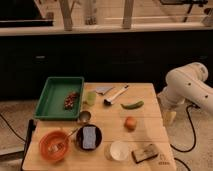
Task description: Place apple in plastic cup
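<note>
The apple, small, round and orange-red, lies on the wooden table right of centre. The plastic cup, translucent light green, stands upright next to the green tray's right edge, apart from the apple and to its upper left. My white arm comes in from the right. My gripper hangs at the table's right edge, to the right of the apple, a little apart from it and holding nothing I can see.
A green tray with dark bits stands at the back left. A shiny metal cup, an orange bowl, a dark bowl with a blue sponge, a white cup, a block, a green pepper and a brush lie around.
</note>
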`<state>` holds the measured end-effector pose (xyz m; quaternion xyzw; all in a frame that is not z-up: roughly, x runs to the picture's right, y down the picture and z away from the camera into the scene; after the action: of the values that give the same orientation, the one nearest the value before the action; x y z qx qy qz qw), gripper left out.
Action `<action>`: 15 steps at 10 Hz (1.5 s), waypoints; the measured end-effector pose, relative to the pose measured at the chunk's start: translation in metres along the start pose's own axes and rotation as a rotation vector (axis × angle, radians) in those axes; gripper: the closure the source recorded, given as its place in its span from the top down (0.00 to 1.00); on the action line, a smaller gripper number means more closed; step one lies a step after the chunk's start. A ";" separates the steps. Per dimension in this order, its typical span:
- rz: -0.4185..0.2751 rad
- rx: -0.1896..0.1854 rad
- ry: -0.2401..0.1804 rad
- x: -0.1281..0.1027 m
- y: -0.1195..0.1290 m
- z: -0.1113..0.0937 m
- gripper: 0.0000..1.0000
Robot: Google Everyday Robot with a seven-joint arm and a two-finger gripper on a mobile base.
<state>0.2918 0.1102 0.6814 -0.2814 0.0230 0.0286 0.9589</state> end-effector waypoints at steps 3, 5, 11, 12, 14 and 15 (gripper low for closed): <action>0.000 0.000 0.000 0.000 0.000 0.000 0.87; 0.000 0.000 0.000 0.000 0.000 0.000 0.87; 0.000 0.000 0.000 0.000 0.000 0.000 0.87; 0.000 0.000 0.000 0.000 0.000 0.000 0.87; -0.004 -0.002 0.004 0.000 0.001 0.001 0.82; -0.025 -0.006 0.014 -0.004 0.004 0.006 0.80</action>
<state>0.2874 0.1168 0.6848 -0.2845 0.0261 0.0147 0.9582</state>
